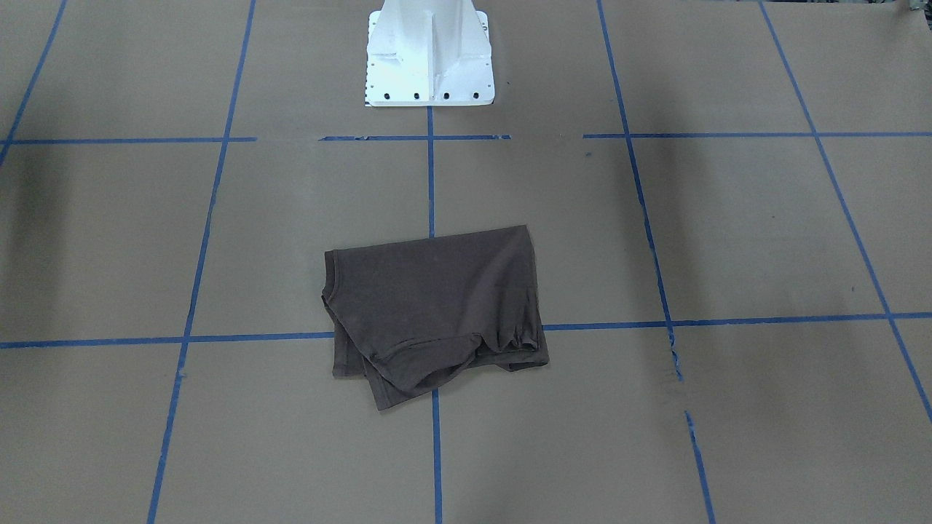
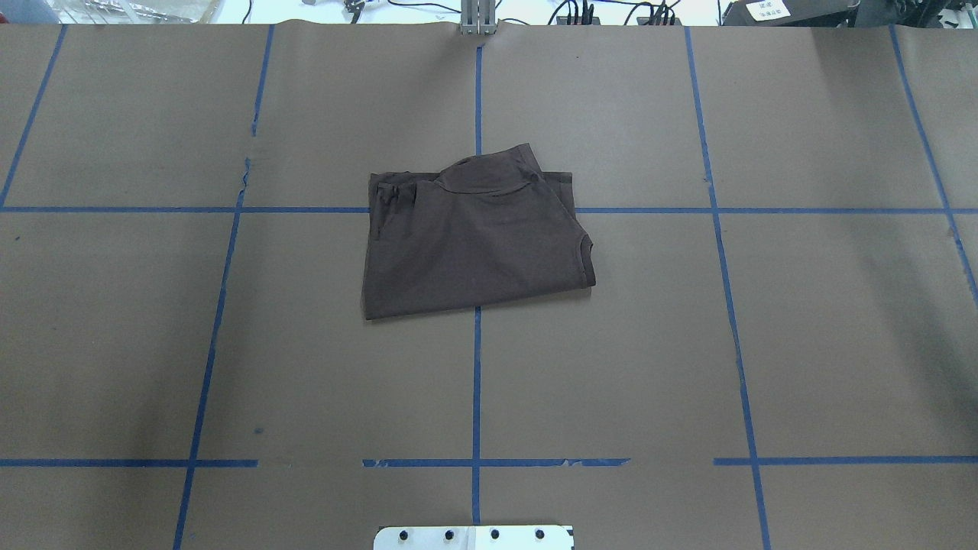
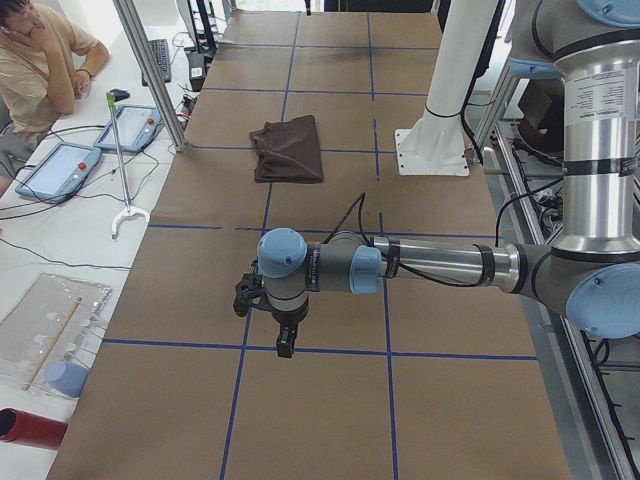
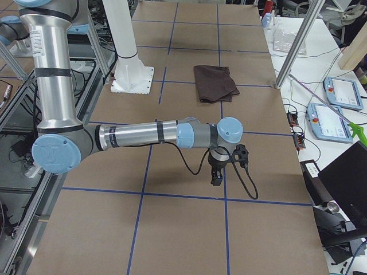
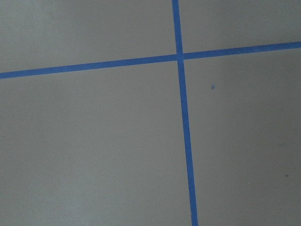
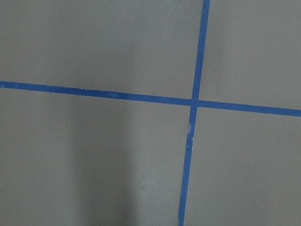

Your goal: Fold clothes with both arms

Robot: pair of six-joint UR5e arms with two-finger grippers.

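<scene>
L end of table: L arm (image 3: 430, 265) reaches out level over the brown paper, wrist bent down. L gripper (image 3: 285, 345) points straight down over a blue tape line, nothing seen at its tips. Seen only from the side, so can't tell if jaws are apart or closed. L wrist cam shows only paper and one tape crossing (image 5: 179, 56).

Mid table: T-shirt (image 2: 474, 244), dark brown, folded to a rough rectangle and lying flat. It sits astride the centre tape line and one cross line, out from the white base (image 2: 474, 537). Collar notch is on its edge away from the white base, and one hemmed flap pokes out on the far edge. It lies well apart from both grippers, between them along the table's length.

R end: R arm (image 4: 149, 136) is also stretched level. R gripper (image 4: 217, 179) points down above the paper near a tape line, its cable looping beside it. Again side view only, so can't tell if its jaws are apart or closed. R wrist cam: paper and one tape crossing (image 6: 194, 102).

Writing: a printed label on each arm's upright tube (image 3: 605, 95), too small to read. No lettering legible on the shirt as it lies.

Count: 1 shirt, 2 arms, 2 grippers, 1 base, 2 blue-framed tablets (image 3: 60, 170) on the side bench, 1 person (image 3: 40, 55) seated there.
</scene>
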